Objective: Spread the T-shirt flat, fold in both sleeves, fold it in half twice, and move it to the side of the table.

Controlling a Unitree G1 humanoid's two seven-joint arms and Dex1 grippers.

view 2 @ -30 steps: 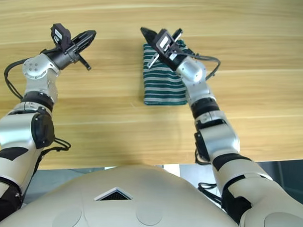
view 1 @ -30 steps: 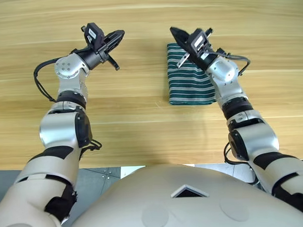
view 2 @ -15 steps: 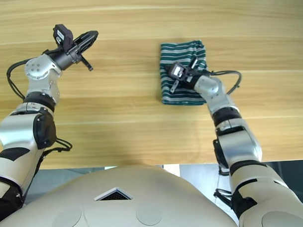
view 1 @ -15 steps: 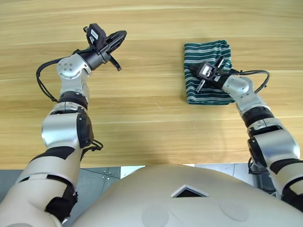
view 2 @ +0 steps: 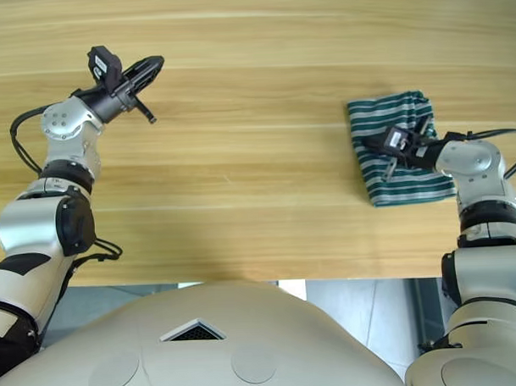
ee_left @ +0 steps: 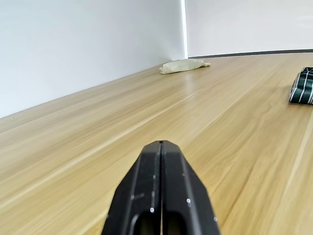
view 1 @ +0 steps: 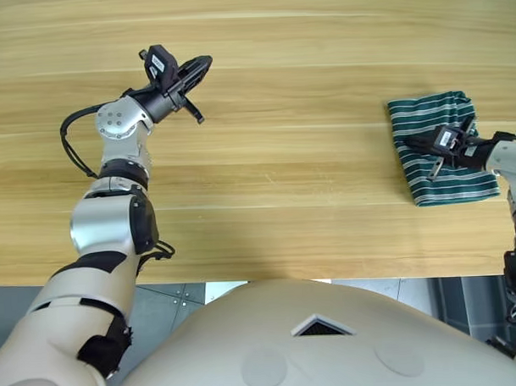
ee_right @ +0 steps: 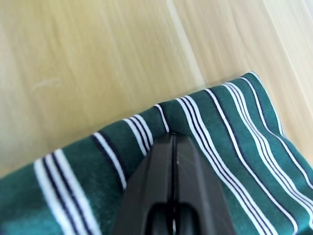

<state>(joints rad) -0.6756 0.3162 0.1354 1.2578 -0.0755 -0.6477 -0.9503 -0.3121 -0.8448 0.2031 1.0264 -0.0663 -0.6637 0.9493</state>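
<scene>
Two end effectors, both closed: left end effector (view 1: 205,61) is raised over the table (view 1: 309,200), and right end effector (ee_right: 172,139) has its tips on the folded green striped T-shirt (view 1: 418,120). T-shirt lies at the table's far right.

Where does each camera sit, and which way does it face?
Left eye view: head, facing down onto the table; both arms show, right gripper over the T-shirt.
Right eye view: head too; same scene.
Left wrist view: left wrist, along the shut left gripper toward a wall.
Right wrist view: right wrist, along its shut fingers onto the T-shirt.
Both wrist views show the T-shirt.
</scene>
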